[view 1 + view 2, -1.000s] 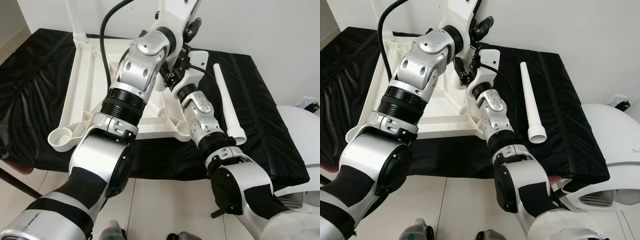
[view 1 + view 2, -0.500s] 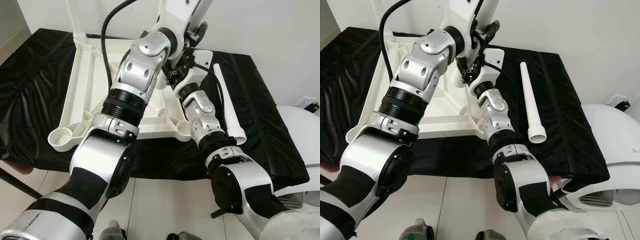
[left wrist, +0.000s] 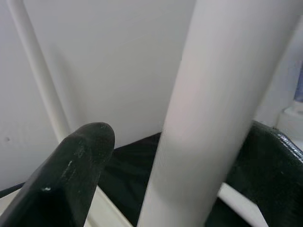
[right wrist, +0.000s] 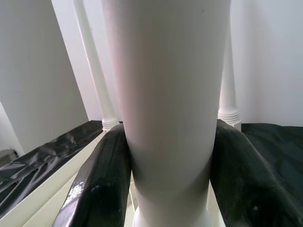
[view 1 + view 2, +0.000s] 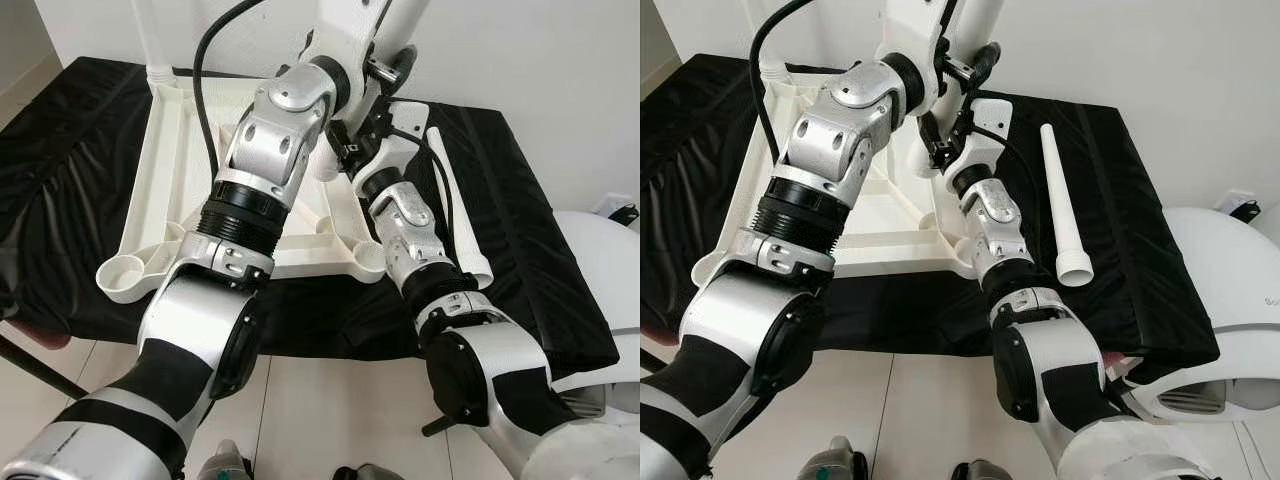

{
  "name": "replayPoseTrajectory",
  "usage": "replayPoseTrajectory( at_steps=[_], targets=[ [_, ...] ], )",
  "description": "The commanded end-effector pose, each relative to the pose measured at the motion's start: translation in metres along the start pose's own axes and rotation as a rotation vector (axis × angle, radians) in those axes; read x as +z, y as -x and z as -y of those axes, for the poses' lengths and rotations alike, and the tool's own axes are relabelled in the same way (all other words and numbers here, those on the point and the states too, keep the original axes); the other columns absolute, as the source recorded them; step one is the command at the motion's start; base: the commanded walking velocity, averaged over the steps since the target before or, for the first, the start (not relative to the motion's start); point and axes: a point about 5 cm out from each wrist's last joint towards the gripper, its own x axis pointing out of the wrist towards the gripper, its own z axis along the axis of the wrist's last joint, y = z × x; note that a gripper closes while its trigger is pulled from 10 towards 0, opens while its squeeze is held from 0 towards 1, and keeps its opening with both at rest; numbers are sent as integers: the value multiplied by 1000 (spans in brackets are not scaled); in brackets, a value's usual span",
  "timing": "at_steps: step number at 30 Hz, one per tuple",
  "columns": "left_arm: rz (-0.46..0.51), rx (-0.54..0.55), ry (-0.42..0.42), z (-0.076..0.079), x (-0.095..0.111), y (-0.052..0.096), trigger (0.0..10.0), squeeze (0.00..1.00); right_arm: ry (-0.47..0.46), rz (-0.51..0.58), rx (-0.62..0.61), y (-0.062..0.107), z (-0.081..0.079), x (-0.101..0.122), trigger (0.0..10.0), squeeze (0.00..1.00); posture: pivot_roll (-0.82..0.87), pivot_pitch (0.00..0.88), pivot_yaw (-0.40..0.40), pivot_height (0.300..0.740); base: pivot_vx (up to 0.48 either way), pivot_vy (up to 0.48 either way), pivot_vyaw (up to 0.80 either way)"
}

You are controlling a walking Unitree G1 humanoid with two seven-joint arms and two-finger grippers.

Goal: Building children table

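Both arms have barely moved since the earlier frames, while the table frame and loose leg lie where they were. Nearest the right gripper [image 4: 165,189], an upright white leg [image 4: 168,94] sits between the two black fingers [image 4: 102,189], which press against both sides of it near its base: a closed grasp on the leg. The left gripper [image 3: 156,165] is around the same leg higher up, one finger [image 3: 71,175] beside it and the other behind it; the grasp is not closed on the leg. Below both grippers lies the inverted white table frame [image 5: 175,160] on a black cover [image 5: 60,200]. Beyond the right arm, well apart from the grippers, a loose leg [image 5: 1060,200] lies flat. Judged handling: moulded plastic, light, rigid, smooth and therefore slippery; grip low on the shaft, near the socket end, and push straight along the axis.
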Motion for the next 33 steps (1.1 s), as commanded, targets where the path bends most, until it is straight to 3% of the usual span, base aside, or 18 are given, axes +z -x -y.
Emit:
replayPoseTrajectory(
  at_steps=[1,7,13,22,25,33],
  targets=[
    [6,-160,12,15,2,1,10000,0,3,8,-3,-4,0,5,10000,0,74,0,-75,740,0,0,0],
    [45,-314,27,34,8,9,10000,0,10,2,-27,-5,2,5,10000,0,76,0,-75,740,0,0,0],
    [41,-327,20,36,7,12,10000,0,12,4,-36,-5,4,6,10000,0,78,0,-74,740,0,0,0],
    [-16,-286,-12,23,-6,21,10000,0,24,17,-55,-3,17,11,10000,0,78,0,-74,740,0,0,0],
    [-49,-258,-17,14,-15,29,10000,0,45,14,-76,2,28,12,10000,0,81,0,-80,740,0,0,0],
    [-82,-247,-10,7,-25,40,10000,0,84,-16,-102,14,45,7,10000,0,84,0,-84,740,0,0,0]
  ],
)
